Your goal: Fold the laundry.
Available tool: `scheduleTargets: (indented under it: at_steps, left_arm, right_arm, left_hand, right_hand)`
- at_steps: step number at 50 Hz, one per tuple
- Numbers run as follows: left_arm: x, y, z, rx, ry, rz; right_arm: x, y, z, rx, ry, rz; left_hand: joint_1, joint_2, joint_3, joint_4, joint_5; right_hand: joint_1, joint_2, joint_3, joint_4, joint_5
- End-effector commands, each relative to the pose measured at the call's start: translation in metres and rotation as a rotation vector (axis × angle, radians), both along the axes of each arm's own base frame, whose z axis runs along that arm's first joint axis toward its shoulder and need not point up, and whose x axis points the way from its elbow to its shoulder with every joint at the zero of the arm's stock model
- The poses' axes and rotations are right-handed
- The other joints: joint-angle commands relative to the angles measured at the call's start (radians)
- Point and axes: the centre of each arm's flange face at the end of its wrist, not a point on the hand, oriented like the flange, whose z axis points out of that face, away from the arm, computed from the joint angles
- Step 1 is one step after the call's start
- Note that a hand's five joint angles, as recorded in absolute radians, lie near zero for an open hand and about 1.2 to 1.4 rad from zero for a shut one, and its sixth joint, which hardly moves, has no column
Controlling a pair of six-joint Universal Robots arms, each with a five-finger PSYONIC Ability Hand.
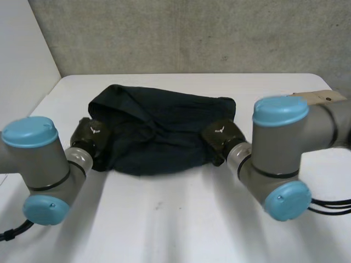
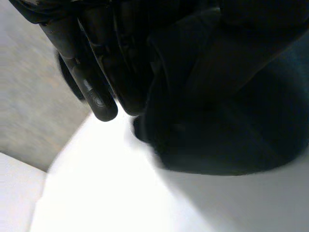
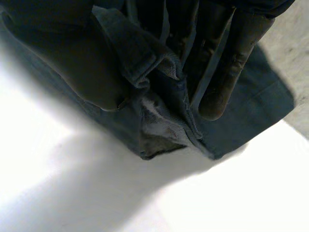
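Gripping the left edge of the dark blue garment [image 1: 159,131] with left hand [image 2: 96,72]; pinching its right edge between thumb and fingers of right hand [image 3: 227,58]. Lying bunched on white tabletop [image 1: 181,219].

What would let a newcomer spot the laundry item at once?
Centred on the white table lies a crumpled dark cloth. The left robot hand and right robot hand sit at its two ends; it is the only fabric there.
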Motion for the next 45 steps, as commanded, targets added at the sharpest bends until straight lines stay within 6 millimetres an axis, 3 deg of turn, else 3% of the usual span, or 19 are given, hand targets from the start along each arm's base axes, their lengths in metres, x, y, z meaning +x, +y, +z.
scheduleTargets:
  at_steps: [1, 8, 12, 17, 20, 28, 34, 36, 38, 41, 44, 45]
  left_arm:
    - [0.002, 0.019, 0.071, -0.124, 0.086, -0.005]
    - [0.009, 0.045, 0.16, -0.25, 0.361, -0.006]
    - [0.014, 0.055, 0.184, -0.26, 0.426, -0.004]
    - [0.014, 0.056, 0.176, -0.188, 0.416, 0.011]
    - [0.009, 0.046, 0.152, -0.107, 0.395, 0.026]
    - [-0.005, 0.008, 0.093, 0.043, 0.345, 0.057]
    - [-0.017, -0.013, 0.064, 0.097, 0.323, 0.056]
    - [-0.022, -0.023, 0.058, 0.089, 0.325, 0.05]
    - [-0.025, -0.032, 0.061, 0.068, 0.335, 0.046]
    - [-0.034, -0.054, 0.087, -0.048, 0.382, 0.025]
    - [-0.043, -0.071, 0.134, -0.236, 0.457, -0.011]
    - [-0.044, -0.075, 0.148, -0.293, 0.479, -0.017]
  right_arm:
    - [-0.01, 0.015, 0.054, -0.105, 0.065, 0.046]
    - [-0.027, 0.016, 0.123, -0.265, 0.048, 0.021]
    - [-0.041, 0.013, 0.157, -0.327, 0.042, -0.01]
    - [-0.055, 0.003, 0.169, -0.325, 0.055, -0.037]
    - [-0.064, -0.008, 0.164, -0.28, 0.079, -0.052]
    - [-0.057, -0.036, 0.107, -0.123, 0.141, -0.046]
    - [-0.05, -0.052, 0.063, -0.03, 0.165, -0.046]
    - [-0.047, -0.059, 0.059, -0.04, 0.153, -0.05]
    - [-0.041, -0.075, 0.061, -0.101, 0.113, -0.072]
    - [-0.035, -0.093, 0.074, -0.206, 0.048, -0.111]
    - [-0.029, -0.117, 0.11, -0.409, -0.068, -0.175]
    - [-0.027, -0.126, 0.133, -0.53, -0.13, -0.195]
  left_hand:
    - [0.279, 0.205, 0.212, 0.203, 0.231]
    - [0.279, 0.205, 0.212, 0.203, 0.231]
    - [0.279, 0.205, 0.212, 0.203, 0.231]
    - [0.279, 0.205, 0.212, 0.203, 0.231]
    - [0.279, 0.205, 0.212, 0.203, 0.231]
    - [0.279, 0.205, 0.212, 0.203, 0.231]
    - [0.279, 0.205, 0.212, 0.203, 0.231]
    - [0.279, 0.205, 0.212, 0.203, 0.231]
    - [0.279, 0.205, 0.212, 0.203, 0.231]
    - [0.279, 0.205, 0.212, 0.203, 0.231]
    - [0.279, 0.205, 0.212, 0.203, 0.231]
    - [0.279, 0.205, 0.212, 0.203, 0.231]
  right_hand:
    - [0.465, 0.238, 0.244, 0.209, 0.239]
    - [0.465, 0.238, 0.244, 0.209, 0.239]
    - [0.465, 0.238, 0.244, 0.209, 0.239]
    - [0.465, 0.238, 0.244, 0.209, 0.239]
    - [0.465, 0.238, 0.244, 0.209, 0.239]
    - [0.465, 0.238, 0.244, 0.209, 0.239]
    - [0.465, 0.238, 0.244, 0.209, 0.239]
    - [0.465, 0.238, 0.244, 0.209, 0.239]
    - [0.465, 0.238, 0.244, 0.209, 0.239]
    - [0.465, 0.238, 0.244, 0.209, 0.239]
    - [0.465, 0.238, 0.244, 0.209, 0.239]
    - [0.465, 0.238, 0.244, 0.209, 0.239]
